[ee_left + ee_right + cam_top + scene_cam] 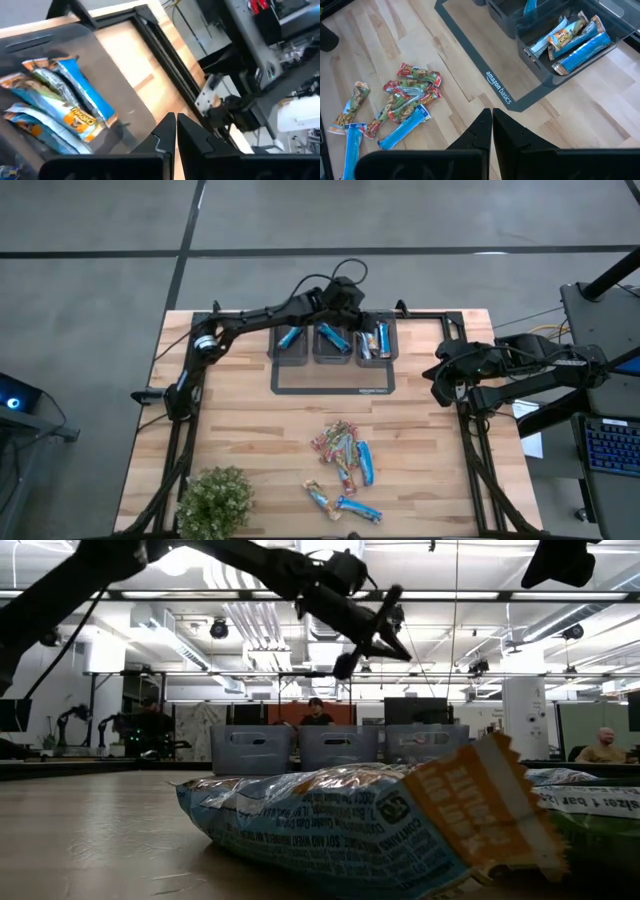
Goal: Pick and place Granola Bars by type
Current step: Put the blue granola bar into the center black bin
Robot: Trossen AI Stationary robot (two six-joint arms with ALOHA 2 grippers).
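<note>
Toward the table's near edge, right of centre, your unsorted bars (343, 448) lie in a loose heap, with two or three more (342, 504) apart from it, closer still to that edge. Sorted ones already sit in the three bins (334, 340) at the far edge: blue bars in the left and middle bins, a mixed-looking few in the right bin (568, 39).

Your left gripper (352, 298) hangs above the bins with its fingers pressed together and nothing between them. Your right gripper (491, 120) waits near the table's right edge, likewise closed and empty.

Expect these bars to be very light and fairly stiff along their length, but the foil wrapper is slick and crinkly (it will likely slide if you pinch a sealed end flap). Take hold across the narrow width at mid-length, where the bar inside gives the fingers something firm. Squeeze gently; granola probably crumbles under a hard grip.

In the heap the wrappers overlap, so a grab there may drag a neighbour along. The blue bar (404, 127) at the heap's edge looks the cleanest to lift first.
</note>
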